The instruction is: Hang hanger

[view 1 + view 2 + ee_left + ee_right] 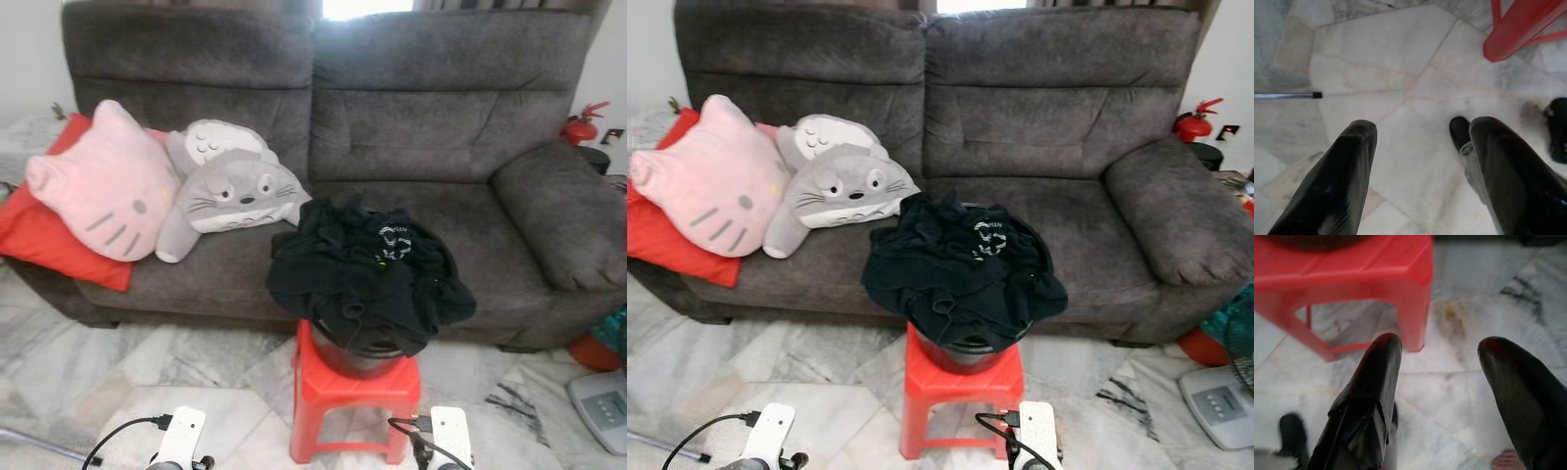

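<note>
While hanging low, left hand and right hand gape empty.

3 cushions, 1 stool, 1 clothes pile.

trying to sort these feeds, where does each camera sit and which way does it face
Left eye view: on the head, looking forward and down at the grey fabric sofa and black clothes heap; wrist tops show low.
Right eye view: same head, same scene, shifted slightly.
Left wrist view: along the left gripper, open fingers, down at the pale marble floor.
Right wrist view: along the right gripper, open fingers, toward the floor.
Shared: the red plastic stool appears in all four.
</note>
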Robot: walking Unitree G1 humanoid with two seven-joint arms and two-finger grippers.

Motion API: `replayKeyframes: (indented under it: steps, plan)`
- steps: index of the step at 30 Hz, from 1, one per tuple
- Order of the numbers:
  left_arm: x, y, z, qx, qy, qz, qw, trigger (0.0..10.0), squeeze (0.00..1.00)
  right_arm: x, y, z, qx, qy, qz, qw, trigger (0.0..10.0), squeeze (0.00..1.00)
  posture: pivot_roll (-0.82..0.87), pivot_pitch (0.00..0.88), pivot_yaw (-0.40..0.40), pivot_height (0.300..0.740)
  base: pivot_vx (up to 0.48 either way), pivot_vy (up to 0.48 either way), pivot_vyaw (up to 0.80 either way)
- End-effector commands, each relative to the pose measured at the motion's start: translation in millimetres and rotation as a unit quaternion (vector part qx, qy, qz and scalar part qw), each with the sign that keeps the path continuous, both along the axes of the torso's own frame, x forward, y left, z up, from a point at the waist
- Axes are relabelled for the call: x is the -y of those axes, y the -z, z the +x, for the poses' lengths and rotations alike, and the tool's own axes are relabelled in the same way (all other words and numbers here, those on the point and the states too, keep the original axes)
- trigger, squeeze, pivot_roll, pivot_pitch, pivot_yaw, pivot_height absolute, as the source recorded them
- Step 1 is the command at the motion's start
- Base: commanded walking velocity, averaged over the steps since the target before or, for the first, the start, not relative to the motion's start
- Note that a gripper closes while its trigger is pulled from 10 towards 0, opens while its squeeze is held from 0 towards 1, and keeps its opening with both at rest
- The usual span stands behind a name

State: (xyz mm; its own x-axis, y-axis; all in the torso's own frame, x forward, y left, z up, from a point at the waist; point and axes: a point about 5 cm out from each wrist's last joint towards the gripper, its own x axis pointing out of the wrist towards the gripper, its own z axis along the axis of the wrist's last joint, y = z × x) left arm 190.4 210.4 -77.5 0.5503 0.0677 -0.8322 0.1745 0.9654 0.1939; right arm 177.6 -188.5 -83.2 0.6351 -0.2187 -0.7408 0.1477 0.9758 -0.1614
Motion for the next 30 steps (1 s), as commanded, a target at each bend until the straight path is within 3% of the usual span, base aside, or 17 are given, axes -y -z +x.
replayKeyframes:
  steps: [1,4,6,8,15,20,21,24,27,30]
  plan:
    - [-3.0,2,-3.7,-0.010,-0.001,0.013,1.000,10.0,0.00,2.2,-2,-0.1,0.019,0.023,-0.016,0.999,10.0,0.00,-0.10,0.000,-0.006,0.740,0.000,0.000,0.00]
    - [-3.5,2,-4.3,-0.009,-0.004,0.014,1.000,10.0,0.00,4.2,-4,-0.7,0.035,0.044,-0.037,0.998,10.0,0.00,-0.11,0.000,-0.004,0.740,0.000,0.000,0.00]
    - [-4.0,2,-4.6,-0.010,-0.002,0.015,1.000,10.0,0.00,35.2,-10,-17.3,0.085,0.067,-0.064,0.992,10.0,0.00,-0.12,0.000,-0.001,0.740,0.000,0.000,0.00]
    - [-4.3,2,-4.7,-0.010,-0.001,0.016,1.000,10.0,0.00,52.0,-17,-27.0,0.125,0.079,-0.081,0.986,10.0,0.00,-0.12,0.000,0.000,0.740,0.000,0.000,0.00]
    - [-5.7,2,-5.1,-0.009,0.001,0.021,1.000,10.0,0.00,47.7,-31,-24.7,0.189,0.054,-0.092,0.976,10.0,0.00,-0.13,0.000,0.003,0.740,0.000,0.000,0.00]
    - [-6.2,2,-5.5,-0.010,0.002,0.024,1.000,10.0,0.00,48.8,-45,-23.9,0.236,0.019,-0.141,0.961,10.0,0.00,-0.14,0.000,0.004,0.740,0.000,0.000,0.00]
    - [-6.4,2,-5.5,-0.010,0.003,0.025,1.000,10.0,0.00,53.6,-60,-21.0,0.268,0.008,-0.167,0.949,10.0,0.00,-0.14,0.000,0.005,0.740,0.000,0.000,0.00]
    - [-6.5,2,-5.4,-0.010,0.004,0.026,1.000,10.0,0.00,56.2,-73,-15.9,0.291,-0.016,-0.190,0.938,10.0,0.00,-0.15,0.000,0.006,0.740,0.000,0.000,0.00]
    - [-6.4,1,-4.5,-0.009,0.006,0.026,1.000,10.0,0.00,58.8,-112,9.1,0.359,-0.045,-0.227,0.904,10.0,0.00,-0.15,0.000,0.004,0.740,0.000,0.000,0.00]
    - [-6.3,1,-3.5,-0.007,0.005,0.026,1.000,10.0,0.00,56.6,-140,27.1,0.405,-0.045,-0.241,0.881,10.0,0.00,-0.15,0.000,0.002,0.740,0.000,0.000,0.00]
